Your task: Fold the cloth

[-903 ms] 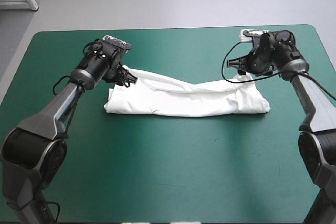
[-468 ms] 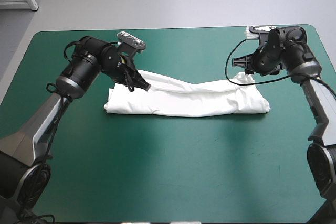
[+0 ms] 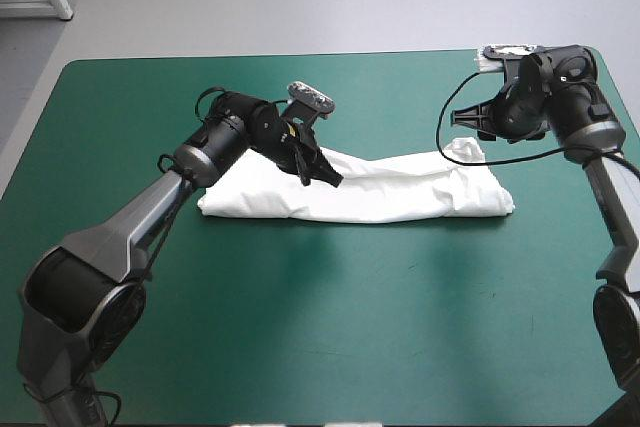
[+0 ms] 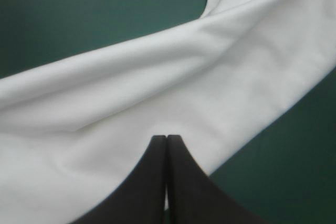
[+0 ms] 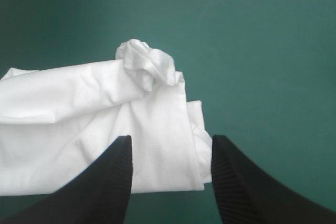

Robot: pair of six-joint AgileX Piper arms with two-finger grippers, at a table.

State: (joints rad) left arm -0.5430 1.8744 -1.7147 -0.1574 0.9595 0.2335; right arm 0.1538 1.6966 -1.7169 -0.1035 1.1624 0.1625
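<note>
the t-shirt [image 3: 400, 197] lies as a long narrow band across the teal-green table [image 3: 300, 347], toward its far side: the lengthwise fold looks done, the end-to-end folds are left. the left gripper [image 4: 166, 139] is pressed together over the band's middle-left; the right gripper [image 5: 170, 142] stands apart above the rumpled right end.

Bare teal-green cover [image 3: 350, 327] all around T-shirt [image 3: 400, 192]
</note>
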